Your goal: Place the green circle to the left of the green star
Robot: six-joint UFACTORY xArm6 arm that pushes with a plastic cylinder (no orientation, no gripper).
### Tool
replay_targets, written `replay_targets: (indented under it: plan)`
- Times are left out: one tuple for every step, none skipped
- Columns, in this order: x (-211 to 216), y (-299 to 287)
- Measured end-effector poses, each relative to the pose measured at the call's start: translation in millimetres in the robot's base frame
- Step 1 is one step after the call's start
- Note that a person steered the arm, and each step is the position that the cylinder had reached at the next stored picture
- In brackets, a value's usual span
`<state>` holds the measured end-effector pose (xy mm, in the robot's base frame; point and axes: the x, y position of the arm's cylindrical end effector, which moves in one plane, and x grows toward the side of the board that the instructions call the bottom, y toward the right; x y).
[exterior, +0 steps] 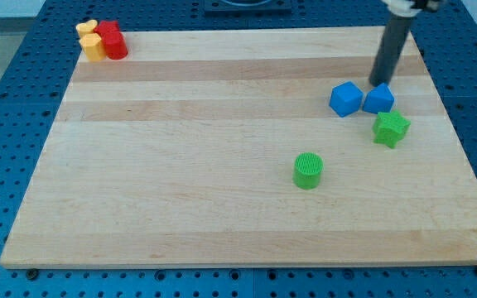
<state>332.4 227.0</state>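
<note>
The green circle (308,170), a short cylinder, stands on the wooden board right of centre. The green star (391,128) lies to its upper right, near the board's right side. My tip (378,84) is at the view's upper right, touching or just above the top edge of a blue block (378,99). It is just beyond the green star and far from the green circle.
A second blue block (345,98) sits just left of the first. A yellow block (91,40) and a red block (111,40) huddle at the board's top left corner. The wooden board (180,165) lies on a blue perforated table.
</note>
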Motion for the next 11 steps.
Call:
replay_targets:
  plan:
    - [-1.8,75.7]
    - [21.0,117.1]
    - [80.5,117.8]
    - [138.4,115.5]
    - [177.2,68.3]
    - [174.6,8.4]
    - [153.6,-9.1]
    - [123.6,-7.8]
    - [115.0,-6.7]
    - [146.9,-7.0]
    - [207.7,-15.0]
